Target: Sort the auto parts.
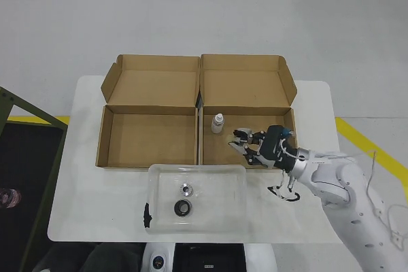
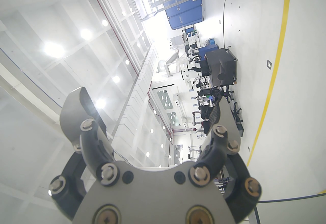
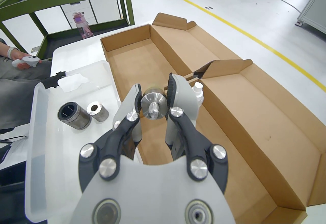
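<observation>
The right gripper [image 3: 152,96] clamps a stepped metal cylinder [image 3: 152,106] above the right cardboard box [image 3: 254,118], apparently staged for release near its white bottle [image 3: 198,90]. The left gripper [image 2: 150,107] stands wide, empty.

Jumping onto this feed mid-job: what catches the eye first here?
The right hand grips a shiny metal cylinder above the right-side cardboard box, close to a small white bottle standing inside it. In the clear plastic tray nearer the robot, a linear bearing and a short metal sleeve lie side by side.
</observation>
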{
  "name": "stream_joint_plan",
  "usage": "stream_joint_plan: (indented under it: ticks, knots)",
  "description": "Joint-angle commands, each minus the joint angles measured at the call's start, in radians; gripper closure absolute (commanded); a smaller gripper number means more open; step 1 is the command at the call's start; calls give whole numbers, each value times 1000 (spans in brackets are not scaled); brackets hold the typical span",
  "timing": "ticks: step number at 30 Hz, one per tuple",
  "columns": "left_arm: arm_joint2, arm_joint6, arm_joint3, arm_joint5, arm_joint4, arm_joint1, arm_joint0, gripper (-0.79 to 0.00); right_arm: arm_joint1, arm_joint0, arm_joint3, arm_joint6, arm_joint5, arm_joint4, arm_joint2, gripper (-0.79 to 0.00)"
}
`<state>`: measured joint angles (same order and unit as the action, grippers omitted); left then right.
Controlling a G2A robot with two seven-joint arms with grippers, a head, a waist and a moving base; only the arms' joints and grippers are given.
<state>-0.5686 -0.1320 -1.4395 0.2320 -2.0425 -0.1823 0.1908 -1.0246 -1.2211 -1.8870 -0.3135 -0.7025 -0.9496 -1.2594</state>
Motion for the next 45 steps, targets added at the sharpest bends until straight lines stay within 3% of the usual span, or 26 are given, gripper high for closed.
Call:
stream_joint_plan:
  ticks: [1,29,43,45]
  knots:
    - [0,0,0,0,0,0,0,-785,-2,22,29,-17,11,4,9,0]
    - [0,0,0,0,0,0,0,-785,-53,304,326,-259,122,-108,235,0]
    - [0,0,0,0,0,0,0,-785,-91,398,429,-319,202,-198,347,0]
    - [0,0,0,0,0,0,0,-785,-96,405,439,-322,210,-205,357,-34]
